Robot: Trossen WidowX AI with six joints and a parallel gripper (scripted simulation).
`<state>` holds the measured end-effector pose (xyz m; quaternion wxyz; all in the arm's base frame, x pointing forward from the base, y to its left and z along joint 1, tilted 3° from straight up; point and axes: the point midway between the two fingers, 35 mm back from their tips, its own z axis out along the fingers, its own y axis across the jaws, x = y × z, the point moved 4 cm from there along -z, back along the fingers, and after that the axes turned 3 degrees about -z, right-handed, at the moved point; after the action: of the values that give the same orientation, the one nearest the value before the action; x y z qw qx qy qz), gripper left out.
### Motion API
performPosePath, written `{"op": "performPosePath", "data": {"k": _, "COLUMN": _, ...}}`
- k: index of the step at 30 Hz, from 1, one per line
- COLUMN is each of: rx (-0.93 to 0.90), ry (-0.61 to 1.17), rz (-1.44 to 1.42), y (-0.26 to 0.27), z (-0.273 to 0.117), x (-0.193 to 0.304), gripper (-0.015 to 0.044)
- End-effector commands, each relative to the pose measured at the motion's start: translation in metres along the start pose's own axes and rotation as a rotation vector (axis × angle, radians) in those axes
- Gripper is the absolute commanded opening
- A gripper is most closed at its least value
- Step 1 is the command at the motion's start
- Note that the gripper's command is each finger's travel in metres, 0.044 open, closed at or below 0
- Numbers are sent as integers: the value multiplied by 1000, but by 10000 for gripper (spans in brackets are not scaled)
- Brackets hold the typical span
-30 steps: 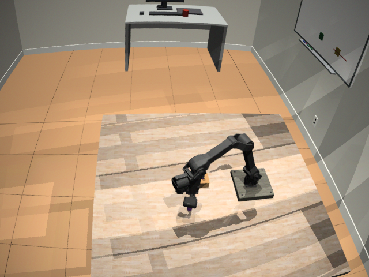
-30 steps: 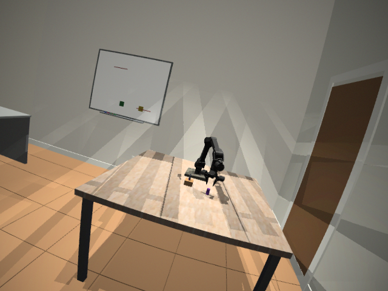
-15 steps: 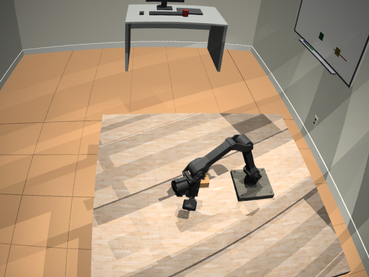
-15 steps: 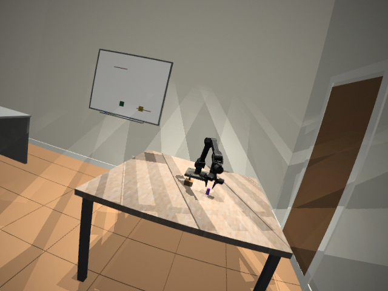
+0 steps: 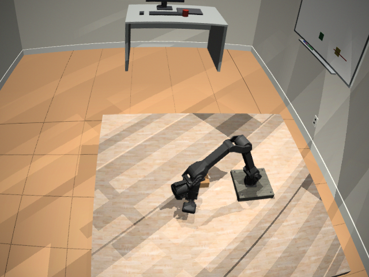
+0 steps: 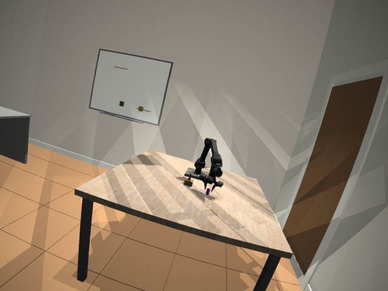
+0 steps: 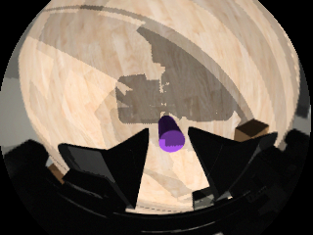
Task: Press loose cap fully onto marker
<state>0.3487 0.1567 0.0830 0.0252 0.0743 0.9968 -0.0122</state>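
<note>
Cap, the purple one: where is it now?

"Upright on the table. In the wrist view it shows in the gap between the two fingertips of the pincer."

Is the pincer clamped on it?

"No, it holds nothing. Its fingers stand partway apart, and I can see pale tabletop on both sides of the cap."

How do things look from outside?

"The fingers point down towards the table, with the cap right by their tips. I cannot tell from there whether the tips reach below its top. From above, the cap is hidden by the arm."

What about the marker?

"A small dark upright piece in the exterior view, standing in the brown block. The cap is off it, down on the tabletop. Pincer and cap are both to one side of the block, apart from it."

Does the wrist view show the block too?

"Part of it, past the finger on the right of the picture. The marker is out of sight there."

And the arm's foot?

"On a dark square plate, with the block between that plate and the pincer's side of the table."
</note>
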Motion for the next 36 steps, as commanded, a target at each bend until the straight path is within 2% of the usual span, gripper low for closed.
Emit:
{"op": "performPosePath", "data": {"k": 1, "rx": 2, "ry": 8, "rz": 2, "y": 0, "z": 10, "x": 1, "gripper": 234}}
{"op": "performPosePath", "data": {"k": 9, "rx": 2, "ry": 8, "rz": 2, "y": 0, "z": 17, "x": 2, "gripper": 234}}
{"op": "performPosePath", "data": {"k": 14, "rx": 2, "ry": 8, "rz": 2, "y": 0, "z": 17, "x": 2, "gripper": 103}}
{"op": "performPosePath", "data": {"k": 22, "rx": 2, "ry": 8, "rz": 2, "y": 0, "z": 17, "x": 2, "gripper": 50}}
{"op": "performPosePath", "data": {"k": 24, "rx": 2, "ry": 9, "rz": 5, "y": 0, "z": 16, "x": 2, "gripper": 0}}
{"op": "performPosePath", "data": {"k": 36, "rx": 1, "ry": 9, "rz": 6, "y": 0, "z": -18, "x": 0, "gripper": 0}}
